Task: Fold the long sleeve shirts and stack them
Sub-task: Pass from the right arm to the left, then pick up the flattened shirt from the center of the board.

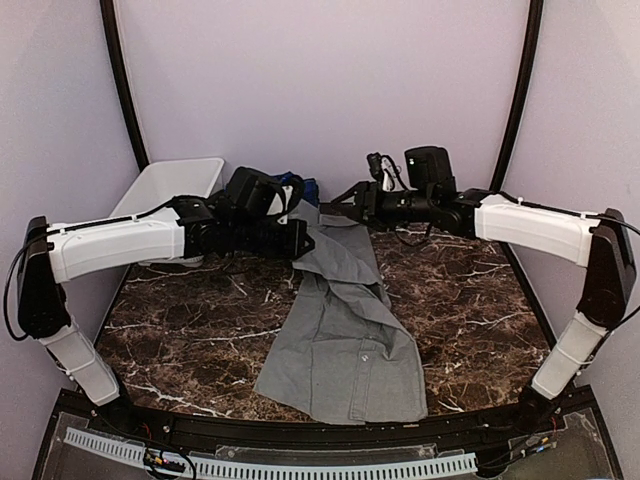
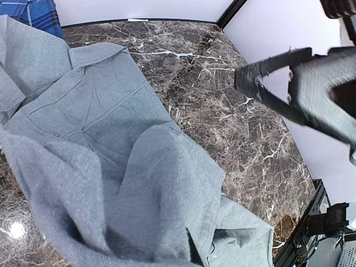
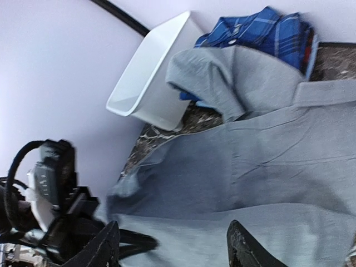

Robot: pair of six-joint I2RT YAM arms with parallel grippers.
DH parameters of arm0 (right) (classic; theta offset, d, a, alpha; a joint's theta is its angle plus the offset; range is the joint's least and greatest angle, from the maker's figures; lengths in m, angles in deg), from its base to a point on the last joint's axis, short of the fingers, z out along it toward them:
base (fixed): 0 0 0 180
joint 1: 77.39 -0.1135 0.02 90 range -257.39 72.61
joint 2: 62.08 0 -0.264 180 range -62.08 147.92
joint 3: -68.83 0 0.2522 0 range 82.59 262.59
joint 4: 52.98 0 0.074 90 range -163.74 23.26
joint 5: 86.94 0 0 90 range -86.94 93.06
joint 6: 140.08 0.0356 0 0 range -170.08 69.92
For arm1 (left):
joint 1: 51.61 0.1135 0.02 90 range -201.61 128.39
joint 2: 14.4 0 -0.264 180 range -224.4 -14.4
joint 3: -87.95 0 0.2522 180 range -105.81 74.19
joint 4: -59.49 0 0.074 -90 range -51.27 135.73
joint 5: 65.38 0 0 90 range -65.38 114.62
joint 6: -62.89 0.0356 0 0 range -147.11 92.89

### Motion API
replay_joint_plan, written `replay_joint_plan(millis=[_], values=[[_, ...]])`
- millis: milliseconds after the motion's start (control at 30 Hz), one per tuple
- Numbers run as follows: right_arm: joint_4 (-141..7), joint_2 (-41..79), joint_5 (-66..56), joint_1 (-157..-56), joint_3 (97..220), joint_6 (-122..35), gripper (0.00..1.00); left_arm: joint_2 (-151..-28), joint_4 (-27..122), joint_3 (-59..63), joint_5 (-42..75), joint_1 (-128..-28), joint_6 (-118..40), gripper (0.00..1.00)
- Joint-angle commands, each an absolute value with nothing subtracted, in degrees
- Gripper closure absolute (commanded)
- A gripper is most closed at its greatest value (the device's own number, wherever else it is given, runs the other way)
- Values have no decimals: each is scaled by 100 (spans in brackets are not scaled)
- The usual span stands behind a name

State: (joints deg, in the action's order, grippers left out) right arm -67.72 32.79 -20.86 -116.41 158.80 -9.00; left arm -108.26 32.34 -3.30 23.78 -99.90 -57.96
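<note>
Grey shirt point(image 1: 345, 340) sprawled centre tabletop, collar toward far edge. Soft, light, limp (will sag, bunch); take at shoulders. Left gripper point(image 1: 302, 240) clamped on its cloth; right gripper point(image 3: 175, 250) jaws wide, empty.

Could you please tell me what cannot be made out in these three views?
Left pincer fingertips: buried in the plain light grey collared shirt, top and left wrist views.
Dark blue plaid shirt: mostly covered by the grey shirt, right wrist view; cut off by the edge, left wrist view.
White plastic basket inside: partly blocked by the left arm, top view.
Right pincer: motion-blurred, left wrist view.
</note>
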Motion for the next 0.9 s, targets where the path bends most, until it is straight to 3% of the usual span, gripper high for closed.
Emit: replay_joint_plan(millis=[0,167,367,867], values=[[-7188,3079,-1767,-11062,15560,-1448,34,-10109,2954,-399,2172,-9985,-5605,100],[-6970,3426,-1714,-10387,15177,-1731,26,-10179,3161,-1053,693,-9975,-4899,100],[-6930,4415,-1851,-10030,15560,-2075,21,-10375,3001,-1596,-1095,-9986,-4543,100],[-4278,6207,-3547,-10073,15593,-173,16,-10242,2797,-1377,-757,-9977,-4459,100]])
